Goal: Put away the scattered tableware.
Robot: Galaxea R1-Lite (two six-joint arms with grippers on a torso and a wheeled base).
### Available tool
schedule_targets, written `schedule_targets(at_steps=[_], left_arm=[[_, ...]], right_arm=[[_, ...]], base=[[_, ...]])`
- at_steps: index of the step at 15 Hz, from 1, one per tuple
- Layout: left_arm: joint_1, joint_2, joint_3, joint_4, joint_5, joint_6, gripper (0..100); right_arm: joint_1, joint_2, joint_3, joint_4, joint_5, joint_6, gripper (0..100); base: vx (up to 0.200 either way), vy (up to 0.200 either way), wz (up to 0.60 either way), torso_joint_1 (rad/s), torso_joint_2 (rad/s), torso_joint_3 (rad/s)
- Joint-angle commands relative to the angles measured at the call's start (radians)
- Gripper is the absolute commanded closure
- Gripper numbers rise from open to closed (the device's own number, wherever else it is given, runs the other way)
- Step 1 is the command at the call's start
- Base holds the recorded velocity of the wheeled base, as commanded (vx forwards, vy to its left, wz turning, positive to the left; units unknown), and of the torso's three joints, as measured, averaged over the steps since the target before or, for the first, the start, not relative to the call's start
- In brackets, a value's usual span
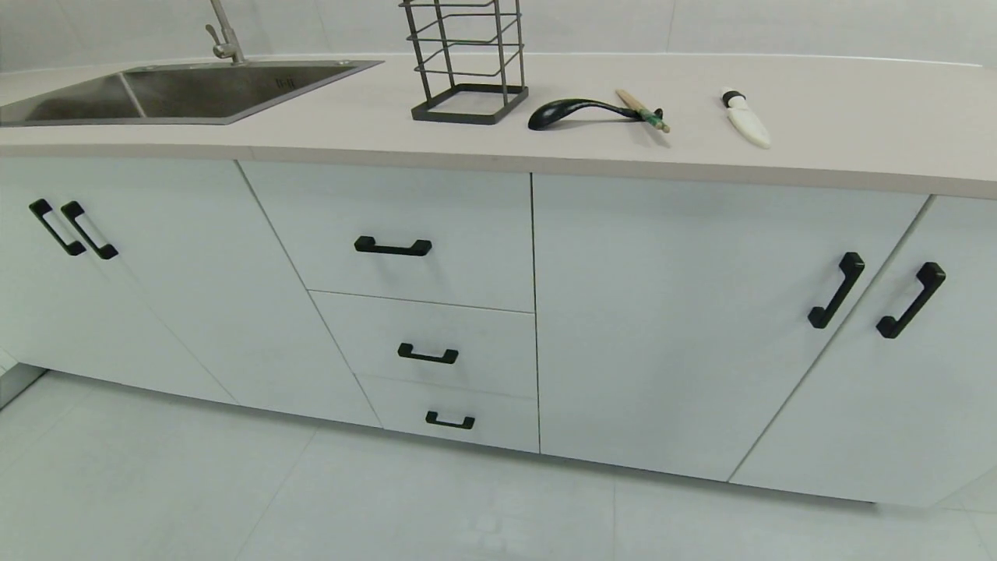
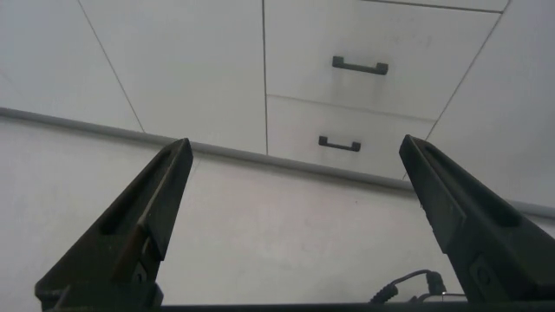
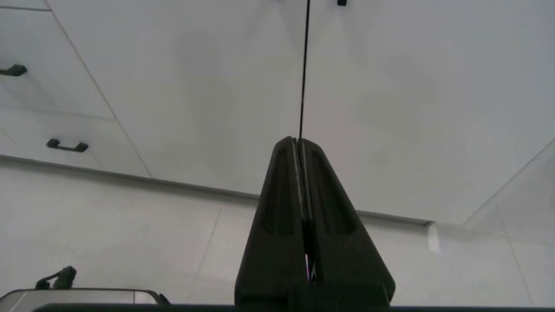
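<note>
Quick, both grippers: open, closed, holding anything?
Left gripper: open wide, empty.
Right gripper: closed, holding nothing.

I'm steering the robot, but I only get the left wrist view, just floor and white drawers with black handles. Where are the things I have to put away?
Observer: Up on the pale countertop. A black curved spoon lies right of the black metal wire rack.
Operator: What's next to the spoon?
Observer: A pair of wooden chopsticks lies at the spoon's handle end.
Operator: And what about the right arm?
Observer: Its end effector is shut with nothing in it, and it points at a white cabinet door.
</note>
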Motion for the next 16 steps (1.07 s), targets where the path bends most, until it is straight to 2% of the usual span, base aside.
schedule_targets(at_steps=[1, 4, 16], left_arm=[[0.000, 0.000, 0.000, -0.001, 0.001, 0.000, 0], [0.000, 0.000, 0.000, 0.000, 0.001, 0.003, 0], [0.000, 0.000, -0.001, 0.000, 0.001, 0.006, 0]], right_arm=[[0.001, 0.001, 0.000, 0.000, 0.001, -0.001, 100], [0.001, 0.001, 0.000, 0.000, 0.001, -0.001, 100], [0.001, 0.001, 0.000, 0.000, 0.001, -0.001, 100]], base=[[0.000, 0.200, 0.00, 0.002, 0.00, 0.012], [0.000, 0.200, 0.00, 0.001, 0.01, 0.001], [0.000, 0.000, 0.00, 0.000, 0.00, 0.000]])
